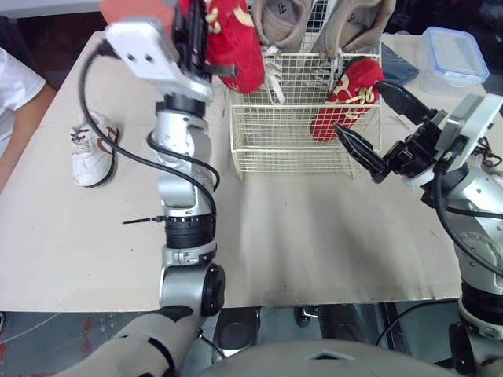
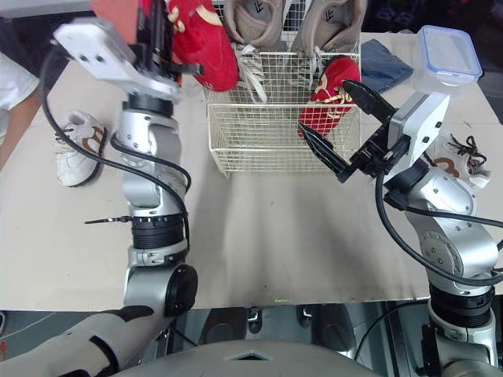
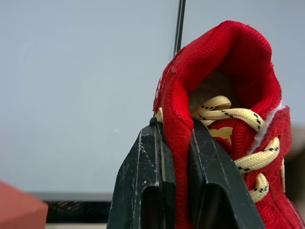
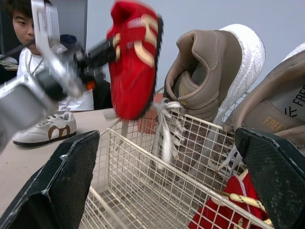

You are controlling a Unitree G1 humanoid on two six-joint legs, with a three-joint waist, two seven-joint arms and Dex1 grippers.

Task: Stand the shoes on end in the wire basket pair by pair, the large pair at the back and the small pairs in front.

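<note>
A white wire basket (image 1: 291,145) stands on the table. Two large tan shoes (image 1: 284,22) stand on end at its back. A small red shoe (image 1: 350,98) stands at its front right. My left gripper (image 1: 196,35) is shut on a second red shoe (image 1: 234,43), held in the air over the basket's left rear corner; its fingers (image 3: 143,176) pinch the shoe's collar. My right gripper (image 1: 369,126) is open just right of the basket's front, near the standing red shoe. A small white shoe (image 1: 93,149) lies on the table to the left. Another white shoe (image 2: 464,153) lies at the right.
A clear plastic box with a blue lid (image 1: 452,56) and a blue cloth (image 1: 399,67) sit behind the basket on the right. A person's arm and white sleeve (image 1: 16,102) show at the table's left edge. A thin black cable tie sticks out from my left arm.
</note>
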